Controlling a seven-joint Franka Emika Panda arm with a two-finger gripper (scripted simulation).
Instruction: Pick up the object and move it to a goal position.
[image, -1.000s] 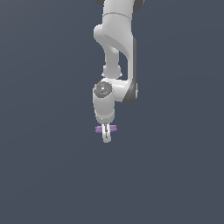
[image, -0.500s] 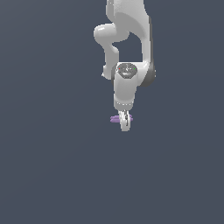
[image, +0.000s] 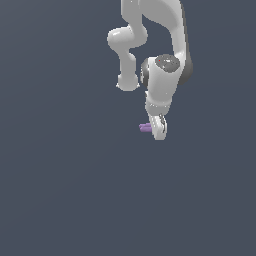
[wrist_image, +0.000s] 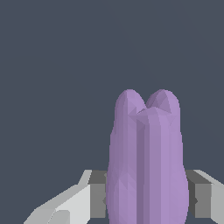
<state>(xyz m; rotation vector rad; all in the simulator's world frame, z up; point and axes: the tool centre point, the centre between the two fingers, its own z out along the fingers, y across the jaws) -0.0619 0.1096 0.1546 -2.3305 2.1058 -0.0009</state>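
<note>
In the wrist view the light-purple bar (wrist_image: 146, 162) is filling the near field: a matte, faceted shape of two rounded lobes fused side by side, with a shallow groove running along it and two blunt domed tips pointing away from the camera. The gripper (wrist_image: 148, 199) is clamping it, one grey pad pressing on each flank, with white angular finger (wrist_image: 65, 205) housings outside the pads. Beyond the bar, nothing but flat, featureless slate-grey ground is showing.

In the exterior view the bar (image: 145, 127) is sticking out sideways from the gripper (image: 159, 131) toward the exterior view's left, only its short purple end showing past the white fingers. The Panda arm (image: 162, 82) is hanging down from the top edge, its glossy white rounded links folding above the wrist, with a darker grey band on the far side of the joint. Even grey space is lying open all round the gripper, wide to both sides and below.
</note>
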